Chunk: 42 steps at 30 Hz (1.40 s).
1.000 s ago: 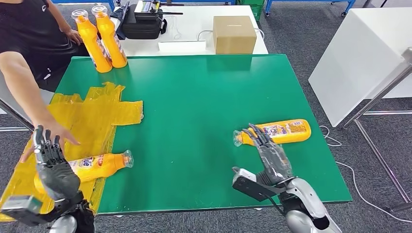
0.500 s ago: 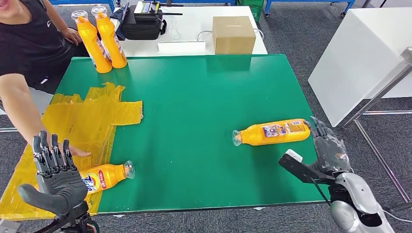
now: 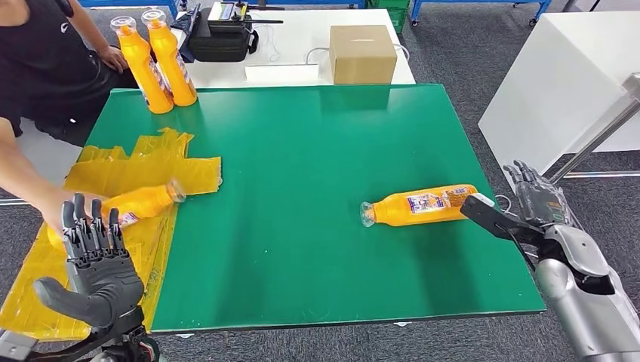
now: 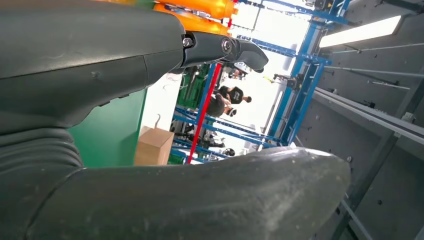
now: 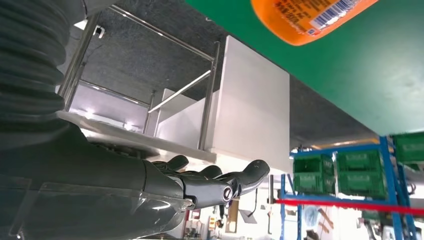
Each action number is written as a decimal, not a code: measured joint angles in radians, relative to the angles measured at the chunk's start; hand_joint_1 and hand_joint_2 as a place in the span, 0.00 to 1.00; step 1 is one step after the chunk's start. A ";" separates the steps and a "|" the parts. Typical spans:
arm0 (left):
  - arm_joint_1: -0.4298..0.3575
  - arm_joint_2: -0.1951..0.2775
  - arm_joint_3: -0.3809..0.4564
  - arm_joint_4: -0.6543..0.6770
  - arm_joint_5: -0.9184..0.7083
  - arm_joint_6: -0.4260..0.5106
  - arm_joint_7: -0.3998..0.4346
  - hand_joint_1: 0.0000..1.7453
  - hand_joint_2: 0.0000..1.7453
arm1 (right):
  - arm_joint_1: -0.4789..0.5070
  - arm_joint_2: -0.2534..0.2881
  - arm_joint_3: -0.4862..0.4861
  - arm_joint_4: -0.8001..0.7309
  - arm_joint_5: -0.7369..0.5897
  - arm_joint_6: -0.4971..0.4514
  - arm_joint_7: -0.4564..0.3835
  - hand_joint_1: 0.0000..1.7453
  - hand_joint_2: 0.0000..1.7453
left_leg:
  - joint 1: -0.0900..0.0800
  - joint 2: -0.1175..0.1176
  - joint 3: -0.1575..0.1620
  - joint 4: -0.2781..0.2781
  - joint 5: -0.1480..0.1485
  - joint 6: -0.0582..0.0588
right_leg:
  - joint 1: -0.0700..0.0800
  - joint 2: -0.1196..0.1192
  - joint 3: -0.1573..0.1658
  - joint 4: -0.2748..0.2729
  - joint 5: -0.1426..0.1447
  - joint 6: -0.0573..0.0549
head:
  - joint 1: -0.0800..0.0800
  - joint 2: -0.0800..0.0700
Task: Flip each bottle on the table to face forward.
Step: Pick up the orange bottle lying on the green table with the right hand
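One orange bottle (image 3: 423, 205) lies on its side on the green table (image 3: 302, 143), cap toward the middle, label up; its base (image 5: 310, 17) also appears in the right wrist view. My right hand (image 3: 528, 207) hangs open just past the table's right edge, wrist camera close to the bottle's base, holding nothing. A second orange bottle (image 3: 143, 202) is held tilted by a person's hand over the yellow plastic sheet (image 3: 151, 170). My left hand (image 3: 94, 253) is open at the front left corner, fingers pointing up, just in front of that bottle. Two more bottles (image 3: 155, 64) stand upright at the far left corner.
The person (image 3: 38, 68) stands at the table's left side, with an arm reaching over the yellow sheet. A cardboard box (image 3: 364, 53) and a black bag (image 3: 219, 38) sit on the white table behind. A white cabinet (image 3: 558, 90) stands to the right.
My right hand drew back from the lying bottle and moved right, off the table edge. The person picked up the left bottle and carried it farther back. My left hand shifted slightly.
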 joint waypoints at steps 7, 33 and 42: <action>-0.013 0.005 -0.003 0.002 0.011 0.000 0.003 0.00 0.00 | -0.114 0.016 0.094 0.138 -0.003 0.025 -0.010 0.00 1.00 | 0.000 0.000 0.000 0.000 0.000 0.000 | 0.000 0.000 0.000 0.000 0.000 0.000 | 0.000 0.000; -0.056 0.025 -0.005 0.036 0.064 0.018 0.006 0.00 0.00 | -0.410 0.081 0.471 0.501 -0.029 0.140 -0.107 0.00 1.00 | 0.000 -0.001 -0.001 0.000 0.001 0.001 | 0.000 0.000 0.000 0.001 0.000 0.000 | 0.000 0.000; -0.073 0.030 -0.007 0.039 0.078 0.018 0.009 0.00 0.00 | -0.458 0.124 0.559 0.584 -0.017 0.154 -0.110 0.00 1.00 | 0.000 -0.001 -0.001 0.000 0.001 0.001 | 0.000 0.000 0.000 0.001 0.000 0.000 | 0.000 0.000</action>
